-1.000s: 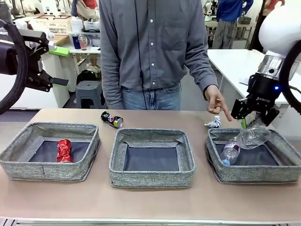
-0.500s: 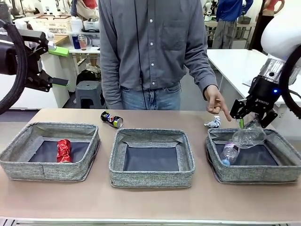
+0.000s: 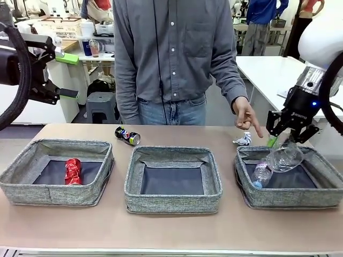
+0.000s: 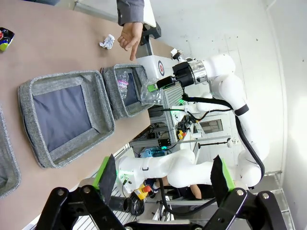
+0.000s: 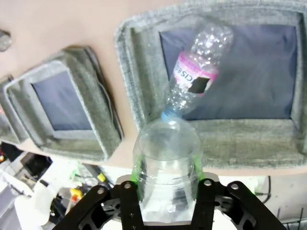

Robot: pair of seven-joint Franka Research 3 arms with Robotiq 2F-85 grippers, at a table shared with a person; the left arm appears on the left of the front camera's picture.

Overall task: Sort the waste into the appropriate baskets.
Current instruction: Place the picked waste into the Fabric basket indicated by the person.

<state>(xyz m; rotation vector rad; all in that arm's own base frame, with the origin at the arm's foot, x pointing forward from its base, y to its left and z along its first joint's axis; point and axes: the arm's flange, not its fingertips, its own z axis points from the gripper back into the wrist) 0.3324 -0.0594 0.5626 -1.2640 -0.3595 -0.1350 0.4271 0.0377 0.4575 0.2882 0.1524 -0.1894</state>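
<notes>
Clear plastic cup (image 3: 284,158) hangs over the right basket (image 3: 278,199), above the clear plastic bottle (image 3: 261,174) lying inside, flanked by the fingers of the right gripper (image 3: 285,140), gripped or not I cannot tell, while the left gripper (image 3: 65,76) gapes wide, far left.

Tan table (image 3: 171,230) bears three grey baskets (image 3: 172,179), black can (image 3: 127,135), wrapper (image 3: 244,140)
</notes>
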